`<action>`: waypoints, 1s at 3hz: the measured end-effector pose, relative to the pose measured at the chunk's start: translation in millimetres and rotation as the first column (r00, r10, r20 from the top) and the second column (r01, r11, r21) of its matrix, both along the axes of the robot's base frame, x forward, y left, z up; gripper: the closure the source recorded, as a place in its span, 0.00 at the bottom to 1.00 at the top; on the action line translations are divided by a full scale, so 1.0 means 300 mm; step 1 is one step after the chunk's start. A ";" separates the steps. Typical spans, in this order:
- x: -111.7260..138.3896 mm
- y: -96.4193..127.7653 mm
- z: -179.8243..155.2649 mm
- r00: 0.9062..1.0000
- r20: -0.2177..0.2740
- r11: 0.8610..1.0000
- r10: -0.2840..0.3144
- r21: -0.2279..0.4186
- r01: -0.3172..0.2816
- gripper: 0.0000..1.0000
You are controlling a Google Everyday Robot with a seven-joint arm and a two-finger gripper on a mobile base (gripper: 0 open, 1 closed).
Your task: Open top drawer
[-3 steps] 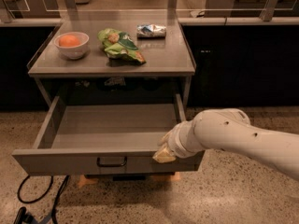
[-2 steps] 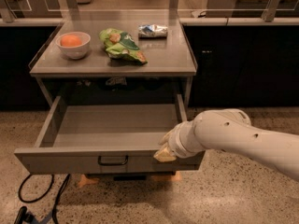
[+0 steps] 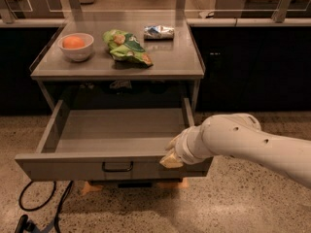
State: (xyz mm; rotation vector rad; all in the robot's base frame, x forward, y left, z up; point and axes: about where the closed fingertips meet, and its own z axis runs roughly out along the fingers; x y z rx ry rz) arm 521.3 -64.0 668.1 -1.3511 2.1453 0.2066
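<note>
Top drawer (image 3: 63, 168) stands wide open; rigid metal, likely light. Best hold: black handle (image 3: 117, 167). Hand (image 3: 172, 155) at front rim, right of handle; whether gripping, cannot tell.

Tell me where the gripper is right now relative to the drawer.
In the camera view the gripper sits at the upper edge of the front panel of the pulled-out top drawer, near its right end in the picture, right of the black handle.

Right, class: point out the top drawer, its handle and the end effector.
top drawer (image 3: 63, 168): camera view, front panel.
handle (image 3: 117, 170): camera view, bar's middle.
end effector (image 3: 171, 160): camera view, tip at drawer's front edge.
</note>
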 end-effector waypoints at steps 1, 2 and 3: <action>0.000 0.000 0.000 1.000 0.000 1.000 0.000 0.000 0.000 0.11; 0.000 0.000 0.000 1.000 0.000 1.000 0.000 0.000 0.000 0.00; 0.000 0.000 0.000 1.000 0.000 1.000 0.000 0.000 0.000 0.00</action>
